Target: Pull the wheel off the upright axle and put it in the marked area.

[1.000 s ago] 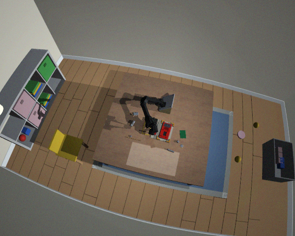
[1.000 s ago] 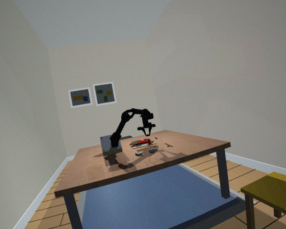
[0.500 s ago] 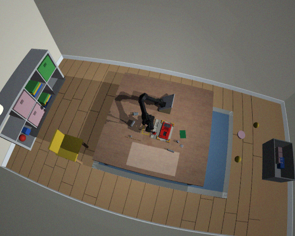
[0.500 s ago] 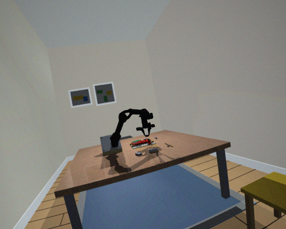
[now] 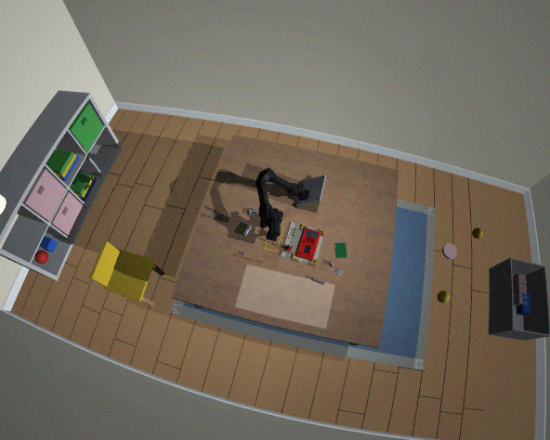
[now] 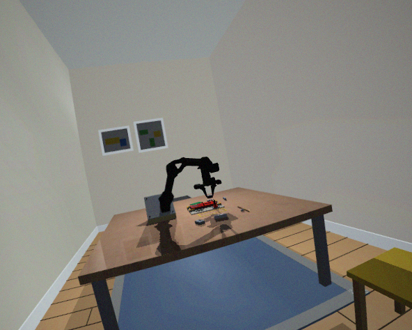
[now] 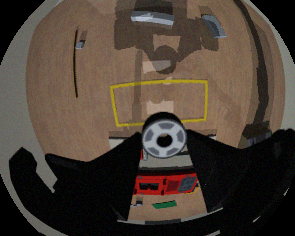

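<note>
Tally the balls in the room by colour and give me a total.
Red ball: 1, in the shelf unit
Yellow balls: 2
Total: 3
</note>
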`<state>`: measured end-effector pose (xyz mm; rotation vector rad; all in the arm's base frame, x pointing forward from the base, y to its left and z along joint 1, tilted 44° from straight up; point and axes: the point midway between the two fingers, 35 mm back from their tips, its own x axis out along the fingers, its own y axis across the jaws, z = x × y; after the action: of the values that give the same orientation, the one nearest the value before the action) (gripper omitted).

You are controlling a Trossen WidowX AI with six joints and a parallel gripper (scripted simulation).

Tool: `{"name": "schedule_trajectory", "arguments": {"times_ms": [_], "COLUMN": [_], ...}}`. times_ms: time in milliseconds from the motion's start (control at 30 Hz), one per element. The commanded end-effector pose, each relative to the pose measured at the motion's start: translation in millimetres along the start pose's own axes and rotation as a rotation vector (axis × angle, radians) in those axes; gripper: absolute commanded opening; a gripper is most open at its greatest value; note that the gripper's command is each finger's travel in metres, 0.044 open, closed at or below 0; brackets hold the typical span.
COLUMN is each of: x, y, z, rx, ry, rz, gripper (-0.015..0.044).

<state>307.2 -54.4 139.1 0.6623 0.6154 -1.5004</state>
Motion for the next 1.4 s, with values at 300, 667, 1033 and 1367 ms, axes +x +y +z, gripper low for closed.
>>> {"name": "schedule_trajectory", "arguments": {"times_ms": [300, 667, 1033, 1367], "x": [18, 61, 106, 103], "y": [-6, -3, -7, -6], "z": [5, 5, 7, 7], "rx": [-0.008, -0.007, -0.007, -0.002], "ry": [-0.006, -0.003, -0.01, -0.005], "rz": [-0.007, -0.006, -0.006, -0.007], "gripper": [0.0, 0.0, 0.0, 0.021]}}
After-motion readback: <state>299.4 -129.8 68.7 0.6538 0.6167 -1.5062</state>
